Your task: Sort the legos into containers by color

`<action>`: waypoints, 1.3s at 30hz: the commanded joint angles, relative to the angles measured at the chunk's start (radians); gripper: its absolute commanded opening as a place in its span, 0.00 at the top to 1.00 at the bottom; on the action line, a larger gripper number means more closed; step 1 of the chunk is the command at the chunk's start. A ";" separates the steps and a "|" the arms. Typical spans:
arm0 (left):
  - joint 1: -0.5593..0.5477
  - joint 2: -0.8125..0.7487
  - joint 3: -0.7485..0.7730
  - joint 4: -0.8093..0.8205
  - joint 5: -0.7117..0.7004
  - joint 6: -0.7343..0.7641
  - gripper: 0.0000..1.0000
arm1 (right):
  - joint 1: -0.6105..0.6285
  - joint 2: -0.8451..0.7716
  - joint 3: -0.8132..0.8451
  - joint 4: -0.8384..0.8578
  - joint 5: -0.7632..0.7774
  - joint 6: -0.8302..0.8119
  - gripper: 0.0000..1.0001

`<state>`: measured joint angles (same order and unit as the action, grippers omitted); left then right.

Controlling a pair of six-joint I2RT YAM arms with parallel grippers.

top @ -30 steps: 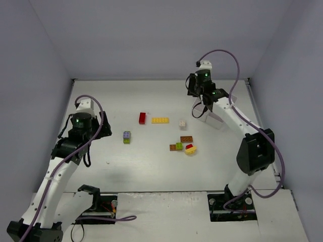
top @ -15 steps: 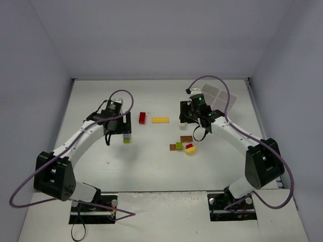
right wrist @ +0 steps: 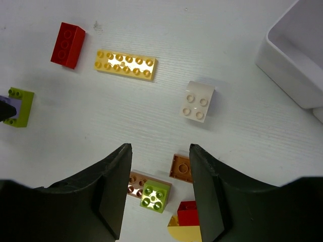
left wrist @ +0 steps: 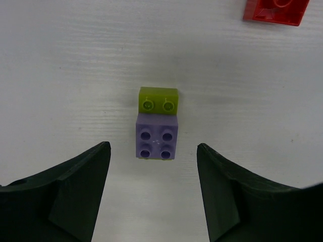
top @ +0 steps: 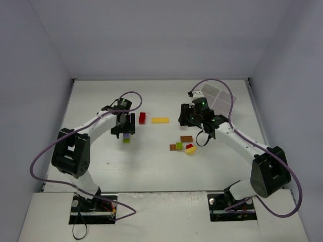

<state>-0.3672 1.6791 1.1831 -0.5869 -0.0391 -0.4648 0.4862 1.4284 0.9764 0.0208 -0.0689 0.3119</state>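
Both arms have swung inward since a second ago. Left fingers (left wrist: 75, 191) now hang spread either side of the lavender brick (left wrist: 157, 137), left of centre on the worktop (top: 151, 166). Right fingers (right wrist: 113, 186), also spread and empty, hover by the white brick (right wrist: 198, 102), with the tray (right wrist: 295, 60) at far right. Lavender sits on top of a lime brick (left wrist: 158, 100); the pair's long axis runs near-far, lime end nearest. If the two are joined, a pinch would likely lift both colours together.
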 commanded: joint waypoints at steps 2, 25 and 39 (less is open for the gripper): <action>-0.007 0.020 0.056 -0.025 -0.021 -0.026 0.39 | 0.006 -0.046 -0.013 0.065 -0.003 0.013 0.54; -0.007 -0.260 -0.052 0.255 0.166 0.136 1.00 | 0.006 -0.072 0.033 0.065 -0.130 0.024 0.54; -0.016 -0.633 -0.304 0.570 0.591 0.560 1.00 | 0.028 -0.042 0.261 0.065 -0.446 0.226 0.39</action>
<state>-0.3710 1.0920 0.8772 -0.1410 0.4175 -0.0261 0.5041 1.4078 1.1725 0.0338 -0.4217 0.4725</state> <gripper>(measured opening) 0.296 0.610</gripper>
